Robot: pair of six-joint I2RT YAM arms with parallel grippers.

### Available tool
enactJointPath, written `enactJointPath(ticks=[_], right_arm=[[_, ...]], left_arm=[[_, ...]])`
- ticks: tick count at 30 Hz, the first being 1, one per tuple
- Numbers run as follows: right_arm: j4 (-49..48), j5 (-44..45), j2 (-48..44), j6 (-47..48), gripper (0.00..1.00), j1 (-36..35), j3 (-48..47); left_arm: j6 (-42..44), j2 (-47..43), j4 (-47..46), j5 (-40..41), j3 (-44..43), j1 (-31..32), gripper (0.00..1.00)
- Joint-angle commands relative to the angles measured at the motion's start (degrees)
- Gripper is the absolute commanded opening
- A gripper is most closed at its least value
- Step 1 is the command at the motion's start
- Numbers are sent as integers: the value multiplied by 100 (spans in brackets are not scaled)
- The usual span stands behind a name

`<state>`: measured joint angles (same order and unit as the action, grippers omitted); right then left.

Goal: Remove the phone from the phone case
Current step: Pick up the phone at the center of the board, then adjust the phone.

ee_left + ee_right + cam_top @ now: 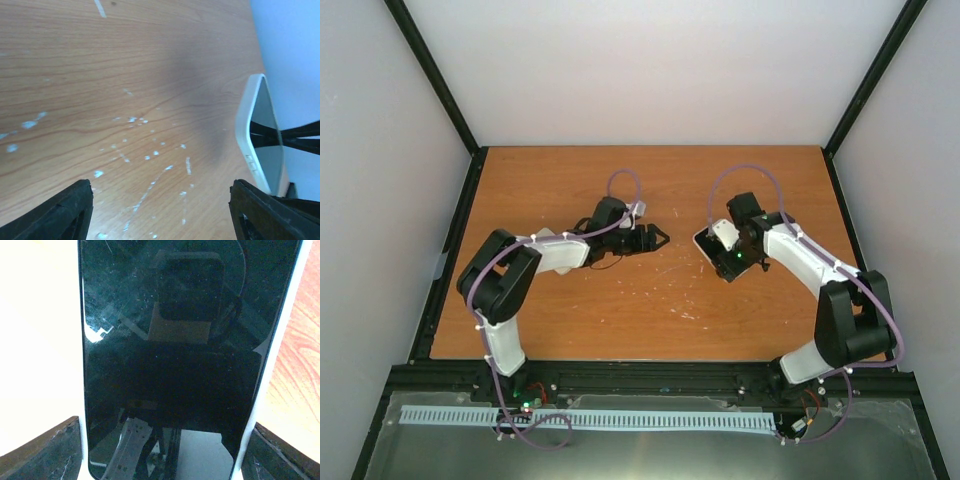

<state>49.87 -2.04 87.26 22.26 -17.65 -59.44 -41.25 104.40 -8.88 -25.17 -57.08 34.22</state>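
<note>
The phone, a black glass screen (175, 365) in a white case (280, 340), fills the right wrist view. My right gripper (165, 450) is shut on it, one finger (45, 450) against each long side of the case. From above the cased phone (713, 250) sits right of centre under the right gripper (728, 252). In the left wrist view the case (247, 130) is held nearly flat in the air at the right, just beyond my right-hand finger (265, 215). My left gripper (162, 210) is open over bare wood, a short way left of the phone (658, 238).
The wooden table (650, 300) carries scattered white scuff marks (150, 155). Black frame posts (440, 90) and pale walls (650, 60) enclose it on three sides. A white slotted strip (580, 420) lies along the metal ledge by the arm bases.
</note>
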Motion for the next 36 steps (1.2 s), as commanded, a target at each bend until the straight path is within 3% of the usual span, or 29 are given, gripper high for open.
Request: enactJointPath(ticks=[1,7,13,20,26,36], right_arm=[[-376,-308,-262,163,63,30,216],[-365,-566,-401,222,63,24,252],[-320,-876,-645,274,63,16,254],[-328,-1026,-666,271,61,16,246],[-358,-894,-716,218,61,17,218],[-461,-841,-815,188,61,13,320]], left_arm=[[-628,319,-1269,-1345,-325,6,75],[-1309,827,-2614,-2229,-383,14,67],[-1672,1243,-2703,-2390,-729,53,62],[-1456,1598,-2200,-2698,-1412,228,46],[-1877,1835,-2484,-3096,-1556,283,31],[-2110,2000,-2507,-3261,-1674,410,24]])
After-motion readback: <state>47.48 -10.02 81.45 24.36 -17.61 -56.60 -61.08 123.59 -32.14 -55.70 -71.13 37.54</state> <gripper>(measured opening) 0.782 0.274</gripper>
